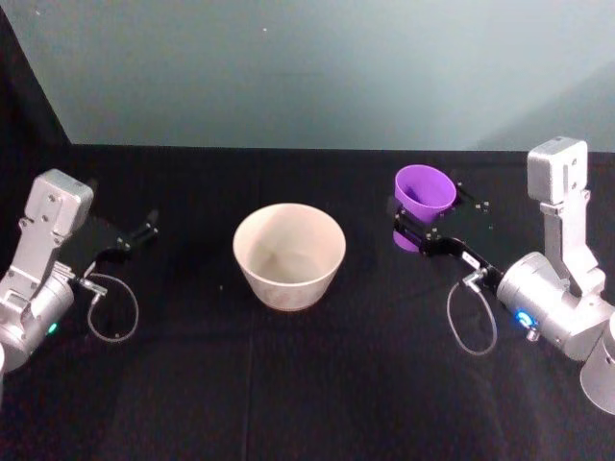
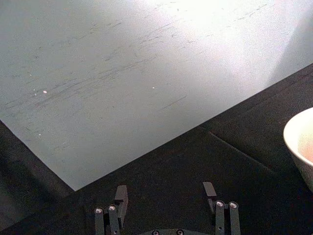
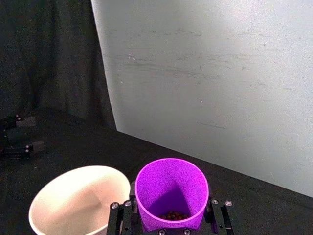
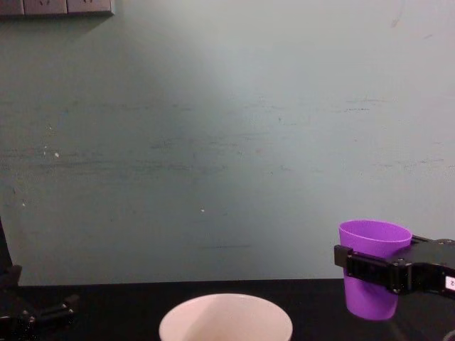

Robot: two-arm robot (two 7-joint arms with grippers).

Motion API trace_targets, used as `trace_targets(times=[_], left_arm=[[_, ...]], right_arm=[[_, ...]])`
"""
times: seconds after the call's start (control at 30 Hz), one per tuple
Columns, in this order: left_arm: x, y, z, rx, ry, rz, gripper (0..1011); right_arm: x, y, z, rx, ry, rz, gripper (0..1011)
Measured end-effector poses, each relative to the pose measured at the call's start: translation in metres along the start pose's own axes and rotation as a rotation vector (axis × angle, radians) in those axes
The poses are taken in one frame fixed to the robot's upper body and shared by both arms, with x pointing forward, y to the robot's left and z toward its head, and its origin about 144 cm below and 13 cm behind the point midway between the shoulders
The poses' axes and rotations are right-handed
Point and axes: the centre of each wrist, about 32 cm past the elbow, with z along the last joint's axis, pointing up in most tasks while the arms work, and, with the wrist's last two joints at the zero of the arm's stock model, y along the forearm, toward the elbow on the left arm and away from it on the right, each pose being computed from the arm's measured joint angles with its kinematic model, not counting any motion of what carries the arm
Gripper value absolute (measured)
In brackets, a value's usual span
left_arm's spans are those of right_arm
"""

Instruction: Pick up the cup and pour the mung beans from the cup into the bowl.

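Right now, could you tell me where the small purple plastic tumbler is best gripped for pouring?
Take the purple tumbler at mid-wall, from the near right side, one finger on each side, as the right gripper has it. Its smooth wall widens upward, so it should not slip down, and the mouth is free to tip beans toward the wide cream-white bowl. The left gripper sits open.
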Motion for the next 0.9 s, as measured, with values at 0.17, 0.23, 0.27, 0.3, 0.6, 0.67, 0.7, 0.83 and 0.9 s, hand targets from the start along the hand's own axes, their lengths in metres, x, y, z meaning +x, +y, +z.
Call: trace_targets(times=[0.17, 0.23, 0.27, 0.3, 0.6, 0.67, 0.7, 0.83, 0.9], left_arm=[[0.0, 0.0, 0.0, 0.0, 0.0, 0.0, 1000], [0.0, 0.0, 0.0, 0.0, 0.0, 0.0, 1000], [0.0, 0.0, 0.0, 0.0, 0.0, 0.0, 1000], [0.0, 0.0, 0.0, 0.0, 0.0, 0.0, 1000], [0.0, 0.0, 0.0, 0.0, 0.0, 0.0, 1000], [0.0, 0.0, 0.0, 0.0, 0.0, 0.0, 1000], [0.0, 0.0, 0.0, 0.0, 0.0, 0.0, 1000], [0.0, 0.0, 0.0, 0.0, 0.0, 0.0, 1000], [0.0, 0.0, 0.0, 0.0, 0.0, 0.0, 1000]], right_arm=[[0.0, 0.0, 0.0, 0.0, 0.0, 0.0, 729], [0.0, 0.0, 0.0, 0.0, 0.0, 0.0, 729], [0.0, 0.0, 0.0, 0.0, 0.0, 0.0, 729], [0.0, 0.0, 0.0, 0.0, 0.0, 0.0, 729], [0.0, 0.007, 0.01, -0.018, -0.139, 0.002, 729], [-0.002, 0.012, 0.018, -0.033, -0.226, 0.012, 729], [-0.003, 0.014, 0.021, -0.041, -0.261, 0.017, 729], [-0.008, 0.024, 0.036, -0.075, -0.43, 0.041, 729], [-0.012, 0.03, 0.044, -0.095, -0.511, 0.054, 729]])
